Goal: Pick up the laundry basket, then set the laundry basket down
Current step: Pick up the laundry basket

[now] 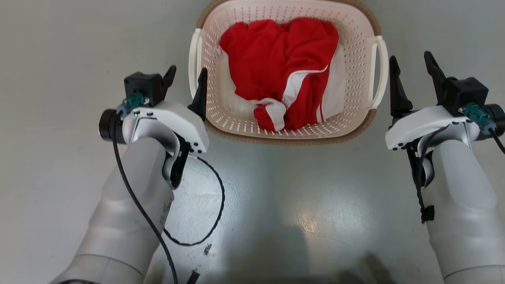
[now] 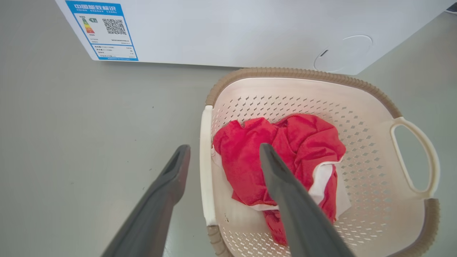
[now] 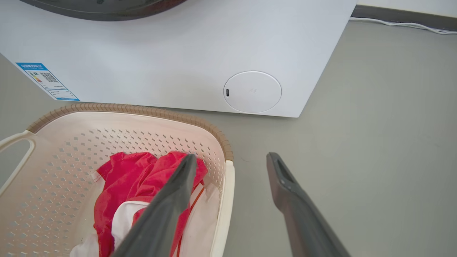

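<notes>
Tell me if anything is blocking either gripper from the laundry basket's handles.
Nothing visible does. The open left gripper sits by the left handle and the open right gripper by the right handle of the laundry basket, with nothing between. The red garment lies inside the basket, clear of both handles.

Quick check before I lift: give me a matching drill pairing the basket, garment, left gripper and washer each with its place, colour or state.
Things:
1. basket
2. garment
3. left gripper
4. washer

Descriptions:
A. jaws open, at the basket's left side
B. cream-white with a brown rim
C. white, standing beyond the basket
D. red and white, crumpled inside the basket

Pairs: 1-B, 2-D, 3-A, 4-C
</notes>
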